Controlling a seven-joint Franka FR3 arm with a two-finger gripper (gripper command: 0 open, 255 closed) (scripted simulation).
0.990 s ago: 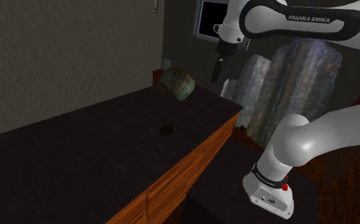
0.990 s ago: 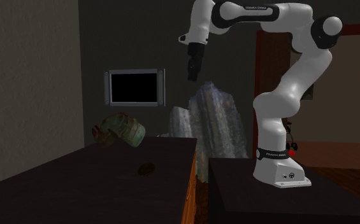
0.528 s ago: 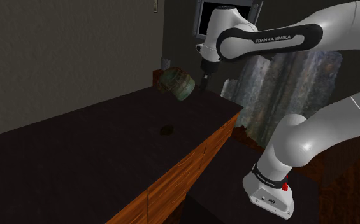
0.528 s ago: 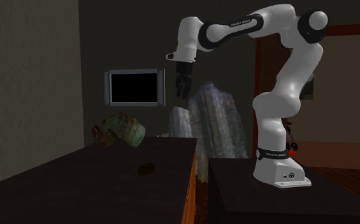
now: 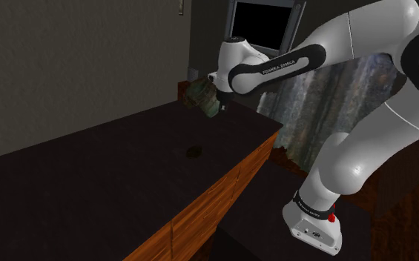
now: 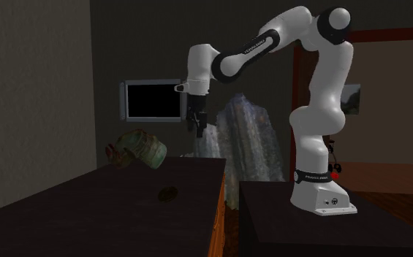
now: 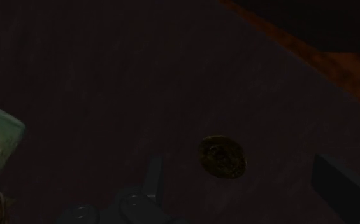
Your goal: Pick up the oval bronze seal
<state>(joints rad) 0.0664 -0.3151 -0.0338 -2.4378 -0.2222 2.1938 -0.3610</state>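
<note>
Shoulder view: oval bronze seal [image 5: 194,152] lies flat mid-way along the dark table [image 5: 89,178]. The jaws hang over the table's far end beside a green pot [image 5: 200,95], well apart from the seal. Second exterior view: jaws point down, well above the table. Wrist view: jaws apart, empty, seal on the table below the gap, untouched.
</note>
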